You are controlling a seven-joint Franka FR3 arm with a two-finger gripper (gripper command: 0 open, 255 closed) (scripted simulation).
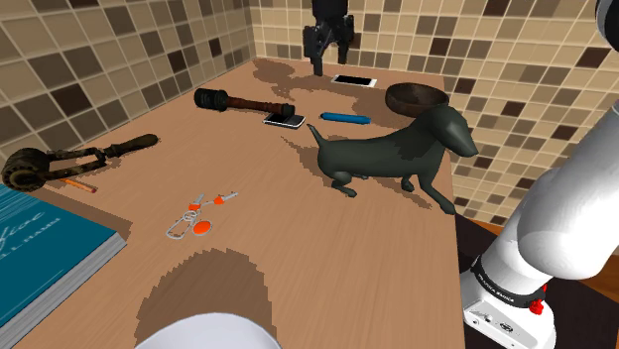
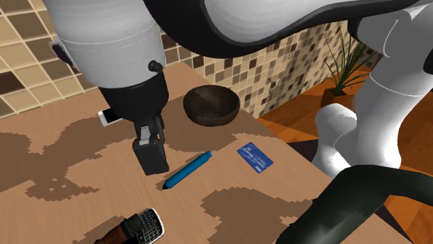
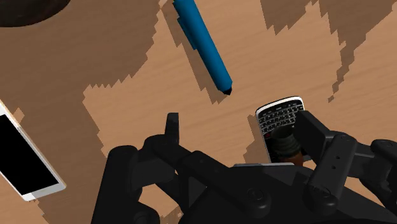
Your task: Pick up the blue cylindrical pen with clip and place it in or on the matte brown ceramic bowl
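The blue pen with a clip [image 1: 344,117] [image 2: 187,170] [image 3: 202,46] lies flat on the wooden table. Its dark tip points toward a black keypad phone [image 3: 280,118]. The dark brown bowl [image 1: 415,96] [image 2: 211,105] [image 3: 25,9] stands upright near the tiled wall, a short way beyond the pen. My black gripper [image 1: 325,61] [image 2: 151,158] [image 3: 242,127] hangs open above the table beside the pen, with nothing between its fingers. It touches neither the pen nor the bowl.
A white phone [image 1: 354,79] [image 3: 28,159] lies near the gripper and a blue card [image 2: 254,157] beside the pen. A dark dog figurine [image 1: 397,154], a dark handled tool [image 1: 243,101], keys [image 1: 193,218] and a teal book [image 1: 40,248] lie nearer the stand.
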